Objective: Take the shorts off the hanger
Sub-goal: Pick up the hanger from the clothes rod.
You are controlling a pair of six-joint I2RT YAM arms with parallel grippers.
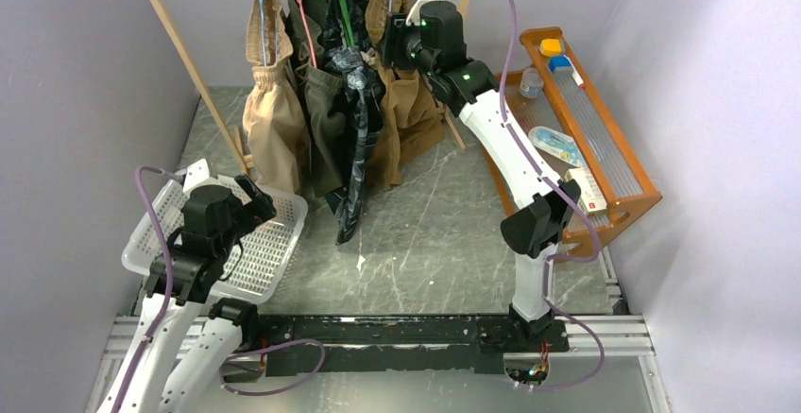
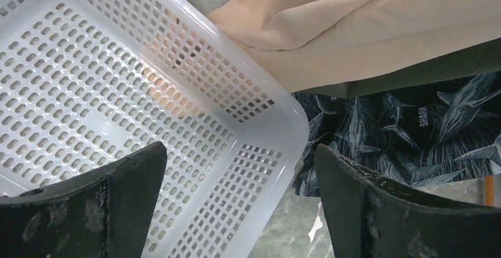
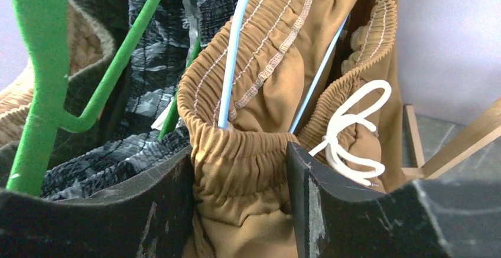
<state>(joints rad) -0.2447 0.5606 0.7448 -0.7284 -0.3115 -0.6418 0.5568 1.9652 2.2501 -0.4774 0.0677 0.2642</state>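
Left gripper (image 2: 239, 169) spread above the basket (image 2: 177, 63); right gripper (image 3: 239, 163) pinching the rightmost, hanging tan brown shorts (image 3: 277, 81).
Its grip takes the waistband just under the blue hanger (image 3: 233, 51): a sideways pull could snag the elastic and drag the hanger along.

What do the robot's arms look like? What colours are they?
The left arm and right arm have smooth white shells with chunky black joints. A thin purple cable loops along each. Small green lights glow near the right arm's wrist. The left gripper and right gripper each end in two flat black fingers, scuffed grey.
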